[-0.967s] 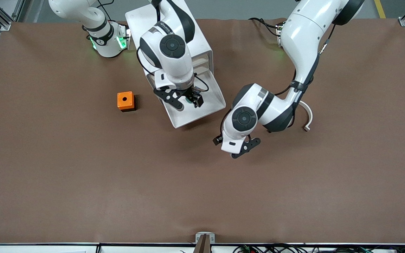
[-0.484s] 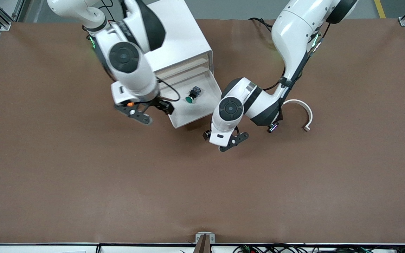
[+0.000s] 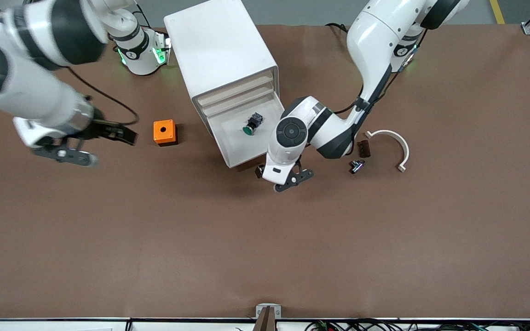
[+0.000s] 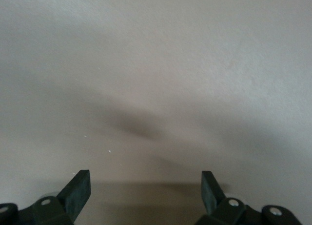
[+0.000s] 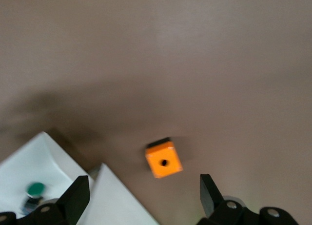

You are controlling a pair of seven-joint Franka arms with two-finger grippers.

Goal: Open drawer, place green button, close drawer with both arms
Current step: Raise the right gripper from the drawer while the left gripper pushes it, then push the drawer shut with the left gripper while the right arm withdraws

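1. Front view: no legible writing on the cabinet point(image 3: 221, 48) or orange box point(image 3: 164, 132).
2. Since half a second ago, the right pincer point(image 3: 91, 145) has swung from beside the drawer point(image 3: 246, 138) to over bare tabletop point(image 3: 265, 239) (fingers apart, empty).
3. Left pincer point(image 3: 278, 177) has edged toward the drawer front, fingers apart, holding nothing.
4. Button point(image 3: 251, 124) lies in the open drawer.

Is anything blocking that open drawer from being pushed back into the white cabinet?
Nothing visible does. The button lies inside the drawer, not over its rim. The left gripper, open, hovers just off the drawer's front; the right gripper, open, is near the orange box.
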